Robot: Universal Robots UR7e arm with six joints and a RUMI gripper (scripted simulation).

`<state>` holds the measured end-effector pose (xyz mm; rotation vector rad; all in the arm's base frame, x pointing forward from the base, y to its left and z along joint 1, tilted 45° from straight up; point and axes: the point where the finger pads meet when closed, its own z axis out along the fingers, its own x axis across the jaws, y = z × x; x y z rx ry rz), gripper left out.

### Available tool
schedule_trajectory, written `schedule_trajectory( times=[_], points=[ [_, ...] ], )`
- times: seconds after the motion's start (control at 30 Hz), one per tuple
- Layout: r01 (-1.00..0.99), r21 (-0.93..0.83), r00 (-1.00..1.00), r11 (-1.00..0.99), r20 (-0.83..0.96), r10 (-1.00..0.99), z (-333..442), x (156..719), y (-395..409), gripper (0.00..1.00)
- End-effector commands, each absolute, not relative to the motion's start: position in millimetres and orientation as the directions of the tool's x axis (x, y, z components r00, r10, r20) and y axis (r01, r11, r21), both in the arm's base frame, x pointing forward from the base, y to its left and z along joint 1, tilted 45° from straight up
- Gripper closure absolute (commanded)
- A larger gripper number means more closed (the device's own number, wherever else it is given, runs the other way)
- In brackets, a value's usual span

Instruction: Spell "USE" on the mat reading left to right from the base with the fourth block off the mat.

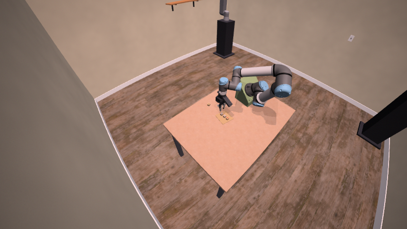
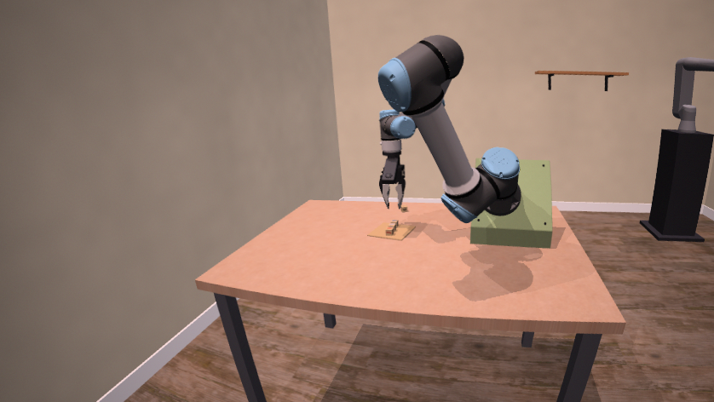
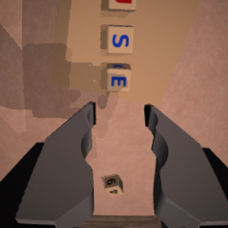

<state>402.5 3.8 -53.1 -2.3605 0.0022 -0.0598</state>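
E block [image 3: 118, 80], S block [image 3: 119, 41] and red-lettered block [image 3: 121, 4] in row on mat [image 3: 159, 43], fourth block [image 3: 112, 184] off it
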Motion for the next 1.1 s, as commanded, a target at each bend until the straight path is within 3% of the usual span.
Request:
schedule_trajectory(
  times=[0.0,0.17,0.2,1.07],
  points=[
    [0.017,-0.704,0.999,-0.71,0.043,-0.019,-41.3,401.6,-7.8,0.75],
    [0.017,-0.704,0.999,-0.71,0.043,-0.019,-38.9,401.5,-10.2,0.75],
    [0.017,-0.704,0.999,-0.71,0.043,-0.019,-38.9,401.5,-10.2,0.0],
    [0.017,-0.704,0.999,-0.71,0.043,-0.019,-36.8,401.3,-12.3,0.0]
  ],
)
